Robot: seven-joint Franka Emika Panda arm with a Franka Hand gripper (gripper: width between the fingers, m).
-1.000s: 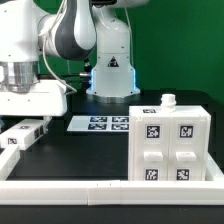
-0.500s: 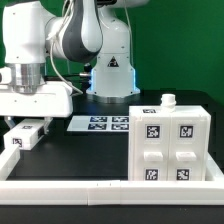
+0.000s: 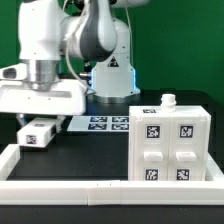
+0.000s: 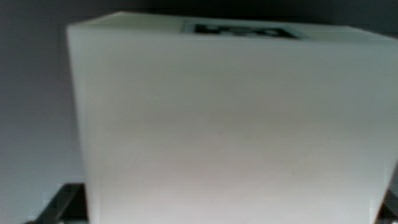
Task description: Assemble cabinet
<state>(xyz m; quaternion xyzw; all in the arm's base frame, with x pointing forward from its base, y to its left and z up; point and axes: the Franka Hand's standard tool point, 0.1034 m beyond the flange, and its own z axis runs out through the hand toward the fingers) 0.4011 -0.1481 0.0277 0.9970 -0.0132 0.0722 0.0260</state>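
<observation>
One block [image 3: 38,134], gripped by the tool [image 3: 38,127], moved nearer the cabinet [image 3: 170,142].

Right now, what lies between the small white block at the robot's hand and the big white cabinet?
The exterior view shows only the marker board, flat on the black table, between block and cabinet.

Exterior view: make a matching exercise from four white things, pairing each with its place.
Things
1. large white boxy plastic cabinet shell
2. thin flat white marker board
3. small white tagged plastic block
4. long thin white border rail

Places
A. directly beneath the claw
B. along the near edge of the table
C. standing at the exterior view's right
D. lying flat before the arm's base

Pairs: 1-C, 2-D, 3-A, 4-B.
</observation>
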